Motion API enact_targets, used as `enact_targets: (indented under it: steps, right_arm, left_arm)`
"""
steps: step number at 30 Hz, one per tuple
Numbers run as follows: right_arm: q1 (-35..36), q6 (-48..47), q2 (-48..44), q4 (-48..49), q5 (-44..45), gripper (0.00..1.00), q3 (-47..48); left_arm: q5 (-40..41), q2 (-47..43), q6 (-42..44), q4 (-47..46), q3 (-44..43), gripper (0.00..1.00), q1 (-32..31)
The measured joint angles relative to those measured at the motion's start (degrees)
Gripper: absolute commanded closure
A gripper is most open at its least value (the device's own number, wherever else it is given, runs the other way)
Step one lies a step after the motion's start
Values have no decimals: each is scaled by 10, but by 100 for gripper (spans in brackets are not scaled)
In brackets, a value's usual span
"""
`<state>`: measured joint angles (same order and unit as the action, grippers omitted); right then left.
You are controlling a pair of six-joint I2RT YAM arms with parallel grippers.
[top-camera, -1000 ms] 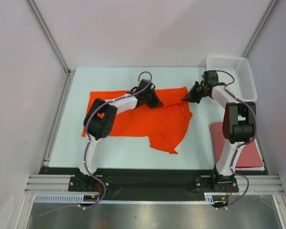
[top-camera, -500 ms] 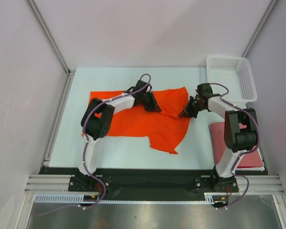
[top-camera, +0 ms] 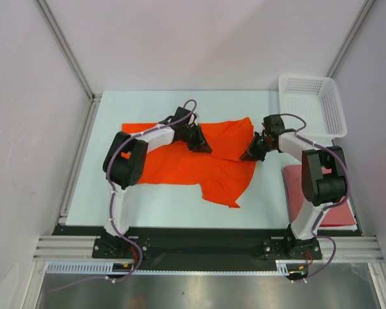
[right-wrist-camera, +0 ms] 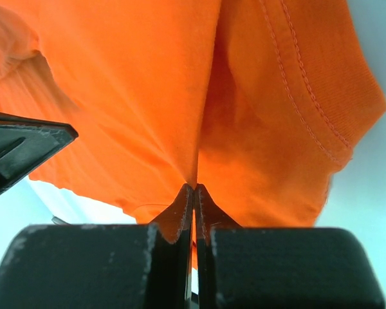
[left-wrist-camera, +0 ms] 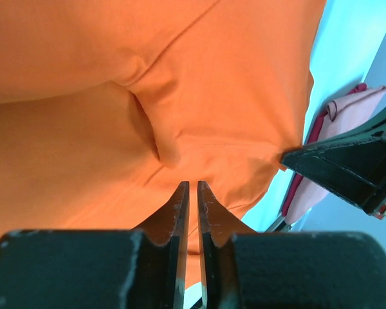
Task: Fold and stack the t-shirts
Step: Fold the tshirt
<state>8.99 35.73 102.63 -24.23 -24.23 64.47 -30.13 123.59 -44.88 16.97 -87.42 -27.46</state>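
Bright orange soft cloth t-shirt [top-camera: 174,167], spread on the pale desk [top-camera: 154,206]. Pinched at its right edge by right fingers [right-wrist-camera: 180,215] pressed together. Left fingers [left-wrist-camera: 174,219] a little apart, holding nothing. Looked mid-fold; probably needed that edge let go next.

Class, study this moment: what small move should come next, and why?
Probably the right gripper, shut on the orange t-shirt at its right edge, should let that edge go: the shirt lies mostly spread out, and the left gripper holds nothing.
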Motion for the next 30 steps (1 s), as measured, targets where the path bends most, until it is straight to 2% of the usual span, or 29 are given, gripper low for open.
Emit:
enact_targets:
  steps: [10, 11, 12, 14, 15, 17, 18, 22, 26, 30]
  right_arm:
    - [27, 10, -25, -4, 49, 93, -33]
    - [32, 12, -30, -4, 51, 89, -39]
    - [37, 16, -35, -4, 52, 79, -45]
    - [42, 19, -38, -8, 54, 68, -48]
    - [43, 18, -38, -10, 54, 58, -47]
    - [40, 7, -38, -26, 66, 51, -34]
    - [35, -3, -38, -37, 77, 46, -21]
    - [6, -40, -4, -63, 107, 40, 83]
    - [-26, -75, 97, -62, 124, 35, 238]
    - [-40, -106, 207, -84, 138, 35, 378]
  left_arm:
    - [-9, -7, 33, 16, 15, 85, 4]
    - [-4, -14, 40, 22, 23, 84, 8]
    - [0, -22, 50, 32, 29, 84, 13]
    - [9, -38, 66, 48, 34, 83, 27]
    - [13, -49, 77, 55, 35, 83, 37]
    - [21, -76, 99, 65, 36, 82, 65]
    - [25, -91, 110, 69, 38, 82, 82]
    - [45, -143, 141, 75, 43, 83, 158]
    - [65, -153, 153, 75, 50, 84, 229]
    - [85, -144, 154, 78, 65, 84, 292]
